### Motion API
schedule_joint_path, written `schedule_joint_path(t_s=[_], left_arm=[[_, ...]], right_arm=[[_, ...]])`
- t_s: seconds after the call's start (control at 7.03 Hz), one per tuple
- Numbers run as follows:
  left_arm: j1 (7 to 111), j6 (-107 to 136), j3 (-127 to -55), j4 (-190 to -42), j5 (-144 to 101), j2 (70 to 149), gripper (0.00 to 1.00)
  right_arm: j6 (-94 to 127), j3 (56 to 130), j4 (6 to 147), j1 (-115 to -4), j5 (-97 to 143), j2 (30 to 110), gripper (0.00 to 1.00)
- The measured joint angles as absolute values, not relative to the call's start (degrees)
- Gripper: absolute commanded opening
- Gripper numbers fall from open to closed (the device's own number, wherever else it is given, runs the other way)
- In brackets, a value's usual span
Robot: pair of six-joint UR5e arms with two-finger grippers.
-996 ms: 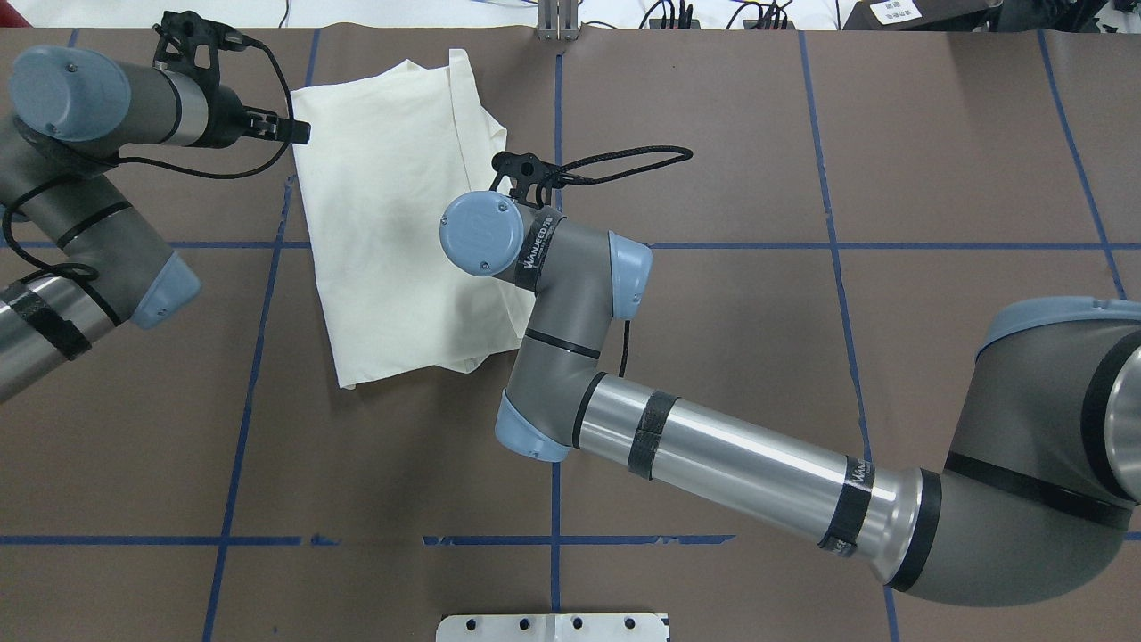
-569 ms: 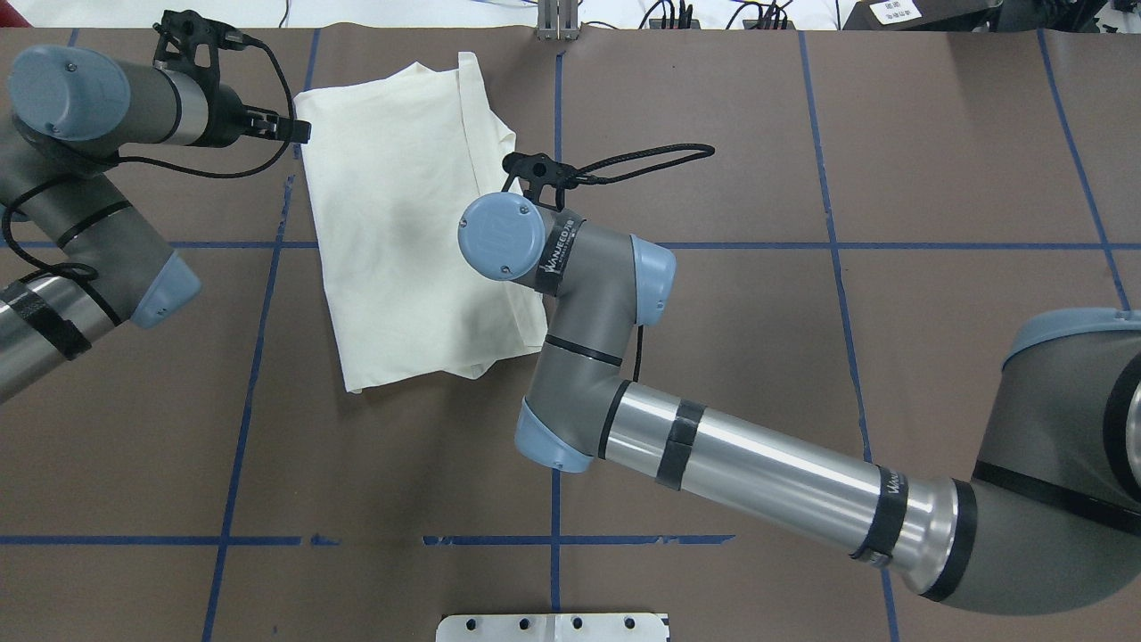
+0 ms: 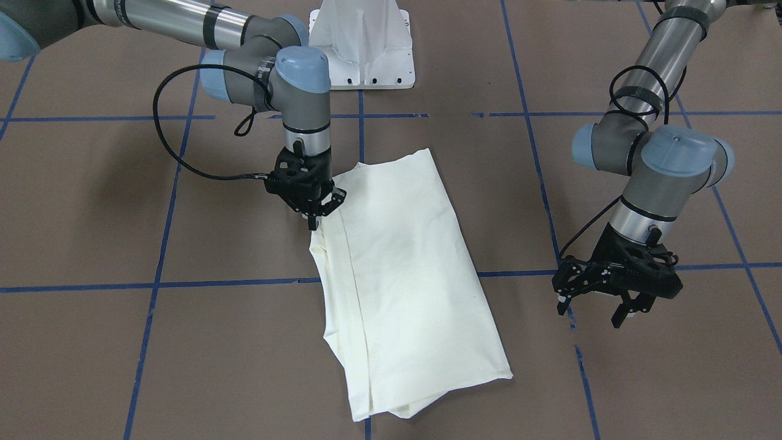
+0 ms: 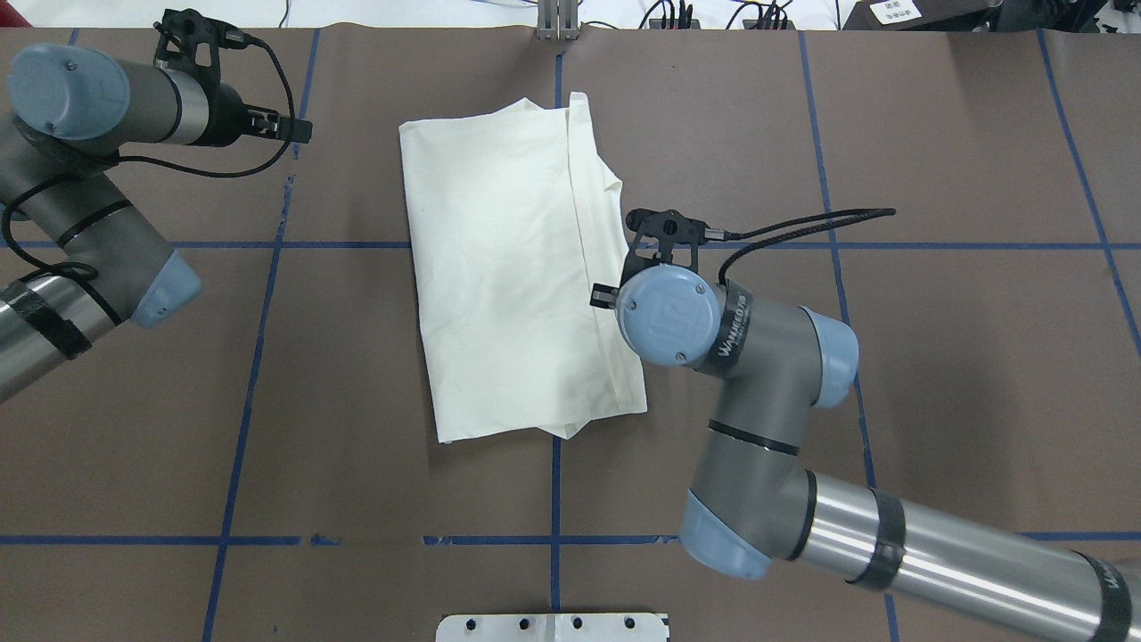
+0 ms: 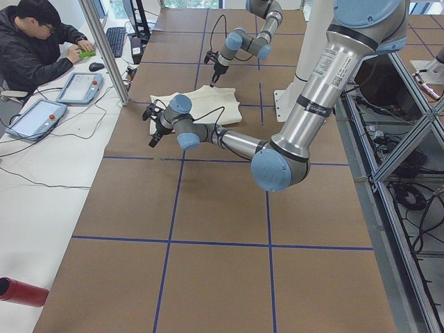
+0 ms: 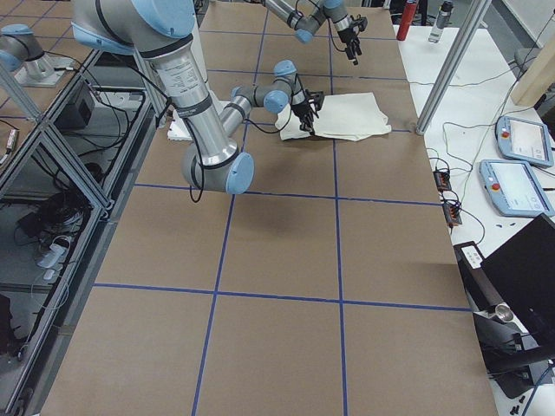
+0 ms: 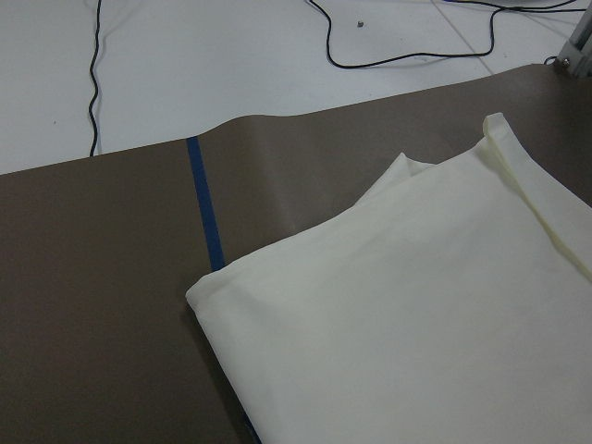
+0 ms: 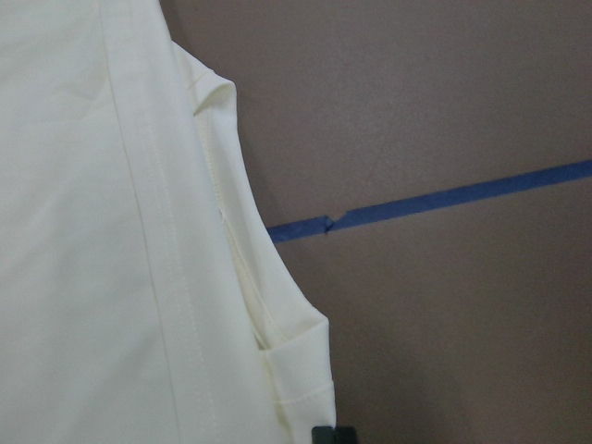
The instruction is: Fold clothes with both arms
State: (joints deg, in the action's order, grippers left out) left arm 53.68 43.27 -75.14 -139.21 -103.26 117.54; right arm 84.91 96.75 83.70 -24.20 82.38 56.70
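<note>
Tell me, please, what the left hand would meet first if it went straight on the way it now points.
Probably the bare brown table: the open left hand points down, tilted toward the shirt, but hangs well clear of it. The steepness of the tilt is unclear.

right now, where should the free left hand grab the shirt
Probably the far-left corner of the shirt, approached low from the robot's left. The left hand hangs open off that side, and the stacked layers end there in a flat, exposed edge.
</note>
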Motion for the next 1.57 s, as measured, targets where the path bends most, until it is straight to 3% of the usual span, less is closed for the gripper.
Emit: schedule_joint_path(t_s=[0.14, 0.28, 0.43, 1.28, 1.42, 1.57], left_arm=[[53.65, 43.25, -75.17, -139.22, -103.44, 117.53, 1.00], [53.63, 43.25, -75.24, -139.22, -103.56, 117.52, 1.00], [53.62, 43.24, -75.26, -139.22, -103.60, 117.51, 1.00], [53.61, 43.24, -77.73, -138.88, -107.50, 115.15, 1.00], [53.61, 43.26, -77.82, -138.87, -107.55, 115.02, 1.00], [53.61, 43.30, -77.84, -138.87, -107.57, 114.99, 1.00]], right_arm=[[85.31, 100.35, 83.97, -21.99, 80.44, 60.33, 0.00], [85.95, 102.48, 84.07, -20.43, 79.00, 62.91, 0.91], [86.22, 103.55, 84.08, -19.68, 78.28, 64.20, 1.00], [68.23, 108.04, 84.25, -13.95, 76.43, 65.76, 1.00], [63.61, 108.39, 84.32, -12.05, 74.80, 66.28, 0.93], [60.51, 108.74, 84.49, -10.33, 72.85, 66.93, 0.63]])
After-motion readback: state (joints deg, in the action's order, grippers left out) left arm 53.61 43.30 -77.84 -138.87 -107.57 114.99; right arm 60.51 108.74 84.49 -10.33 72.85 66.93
